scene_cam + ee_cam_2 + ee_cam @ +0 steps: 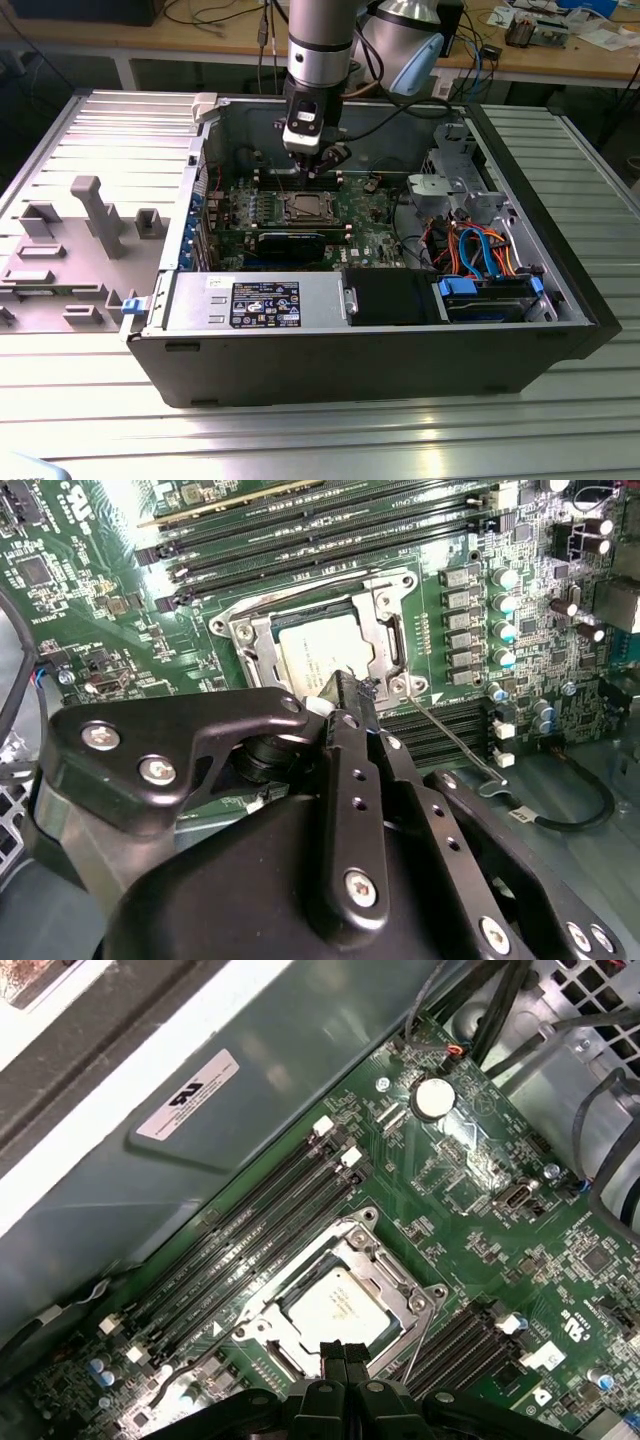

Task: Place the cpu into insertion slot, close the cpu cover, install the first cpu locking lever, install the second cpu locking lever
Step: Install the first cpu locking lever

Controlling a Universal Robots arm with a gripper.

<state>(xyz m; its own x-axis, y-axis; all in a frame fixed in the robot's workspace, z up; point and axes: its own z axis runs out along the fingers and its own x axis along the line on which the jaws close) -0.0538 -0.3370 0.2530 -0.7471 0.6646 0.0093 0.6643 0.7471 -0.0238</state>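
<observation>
While the arm hangs over the open PC case (560, 300), the gripper (345, 1355) sits just above the insertion slot (395, 1285). Its two black fingertips (345, 695) are pressed together with no gap visible btwn them; nothing is held.

Status of parts:
- cpu (335, 1310): seated flat in the slot, dull silver top facing up, seen in both wrist views.
- cpu cover (385, 620): silver frame lies down over the chip, its window exposing the metal top.
- Locking levers: one thin wire lever (455, 742) runs at an angle away from the socket corner, across the memory slots (450, 735) beside it. It appears raised off the board, though that is hard to confirm. A second wire lever (180, 1375) shows at the opposite socket corner in the first wrist view.

In the exterior view the gripper (322, 165) stands inside the case, directly over the green motherboard (370, 225), with the socket (303, 207) just in front of it.
</observation>
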